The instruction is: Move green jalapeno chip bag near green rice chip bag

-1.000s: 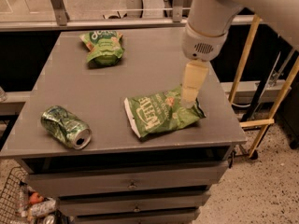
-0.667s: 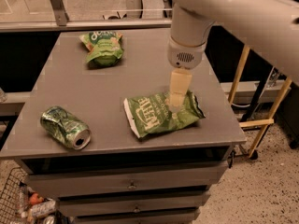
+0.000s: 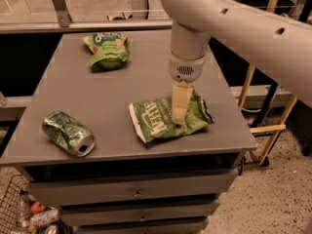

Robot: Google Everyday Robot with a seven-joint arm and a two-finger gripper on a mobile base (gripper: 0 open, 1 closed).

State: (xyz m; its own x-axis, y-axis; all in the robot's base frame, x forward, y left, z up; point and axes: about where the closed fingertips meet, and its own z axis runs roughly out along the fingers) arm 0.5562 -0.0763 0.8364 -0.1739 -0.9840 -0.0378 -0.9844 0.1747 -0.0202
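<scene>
Our gripper hangs straight down over the green jalapeno chip bag, tip at its right-hand half; whether the jaws are open or closed we cannot tell. The bag lies flat at the tabletop's front right, long axis across, with the green rice chip bag well apart at the far left.

Cream tool under white, hole-dotted arm

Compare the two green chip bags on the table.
The green jalapeno chip bag is larger and darker; the green rice chip bag smaller and brighter. The jalapeno bag lies flat at the front, under the end effector; the rice bag sits puffy at the back. Both are green.
</scene>
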